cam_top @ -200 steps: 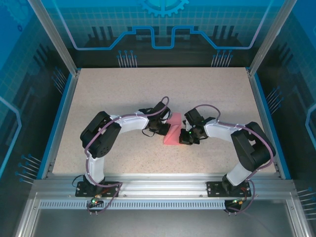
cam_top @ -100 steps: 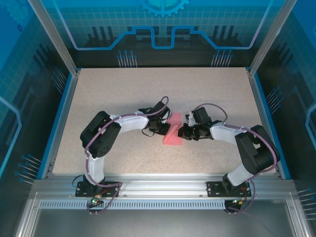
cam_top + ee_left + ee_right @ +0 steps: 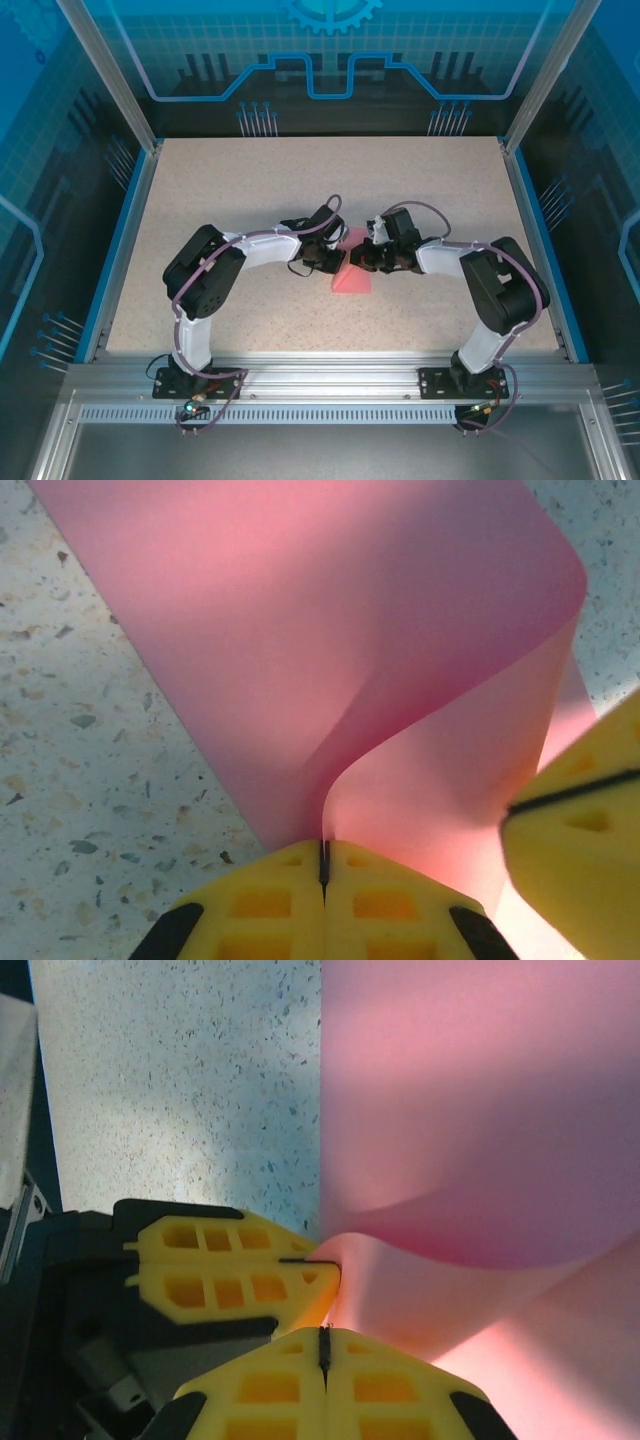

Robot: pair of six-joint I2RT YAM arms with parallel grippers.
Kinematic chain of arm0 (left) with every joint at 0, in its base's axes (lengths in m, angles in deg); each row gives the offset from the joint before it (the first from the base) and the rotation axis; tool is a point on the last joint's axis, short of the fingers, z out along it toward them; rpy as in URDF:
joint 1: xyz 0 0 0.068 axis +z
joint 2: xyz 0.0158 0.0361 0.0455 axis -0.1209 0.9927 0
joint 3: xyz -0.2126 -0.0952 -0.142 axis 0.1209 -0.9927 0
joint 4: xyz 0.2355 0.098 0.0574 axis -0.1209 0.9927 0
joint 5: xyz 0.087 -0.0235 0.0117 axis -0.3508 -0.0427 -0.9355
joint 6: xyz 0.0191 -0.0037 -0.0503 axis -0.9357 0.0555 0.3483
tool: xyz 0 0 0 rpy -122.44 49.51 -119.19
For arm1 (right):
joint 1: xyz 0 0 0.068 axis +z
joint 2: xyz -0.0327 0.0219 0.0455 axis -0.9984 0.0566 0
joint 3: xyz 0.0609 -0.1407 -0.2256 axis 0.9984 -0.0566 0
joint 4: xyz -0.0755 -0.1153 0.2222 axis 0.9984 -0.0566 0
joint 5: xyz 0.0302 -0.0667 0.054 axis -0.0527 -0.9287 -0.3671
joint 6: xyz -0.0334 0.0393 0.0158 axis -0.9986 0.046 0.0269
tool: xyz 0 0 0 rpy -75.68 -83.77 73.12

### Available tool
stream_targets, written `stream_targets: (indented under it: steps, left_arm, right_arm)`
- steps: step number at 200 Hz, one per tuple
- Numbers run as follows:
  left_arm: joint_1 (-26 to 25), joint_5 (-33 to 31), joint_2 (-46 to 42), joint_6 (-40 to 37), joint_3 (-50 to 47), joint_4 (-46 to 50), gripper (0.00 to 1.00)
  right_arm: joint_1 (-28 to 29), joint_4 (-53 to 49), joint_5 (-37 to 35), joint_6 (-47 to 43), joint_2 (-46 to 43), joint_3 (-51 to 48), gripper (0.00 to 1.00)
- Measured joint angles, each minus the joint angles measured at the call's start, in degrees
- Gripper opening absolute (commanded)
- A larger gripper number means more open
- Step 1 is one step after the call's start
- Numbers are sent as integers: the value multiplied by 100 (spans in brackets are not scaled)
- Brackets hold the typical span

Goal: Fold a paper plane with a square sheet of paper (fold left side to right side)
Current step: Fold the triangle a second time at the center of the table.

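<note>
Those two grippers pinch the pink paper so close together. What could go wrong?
The left gripper and right gripper sit very close, so they might bump. Both are shut on the square sheet of paper; pulling apart could tear it. The sheet bulges in a loose curl, not a crease, so the fold may land crooked.

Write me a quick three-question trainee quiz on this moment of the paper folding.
1. True or false: the left gripper is shut on the pink paper.
2. The paper near the grippers is: A) lying flat on the table, B) lifted in a curl, C) torn in two.
3. Fill in: the right gripper has ___ fingers.
Key: 1 true; 2 B; 3 yellow.
</note>
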Motion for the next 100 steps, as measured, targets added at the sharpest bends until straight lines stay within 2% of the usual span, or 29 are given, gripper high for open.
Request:
stream_targets:
  steps: [100]
  left_arm:
    - [11, 66, 26, 0, 22, -20, 3]
  right_arm:
    - [37, -234, -74, -103, 264, 212, 0]
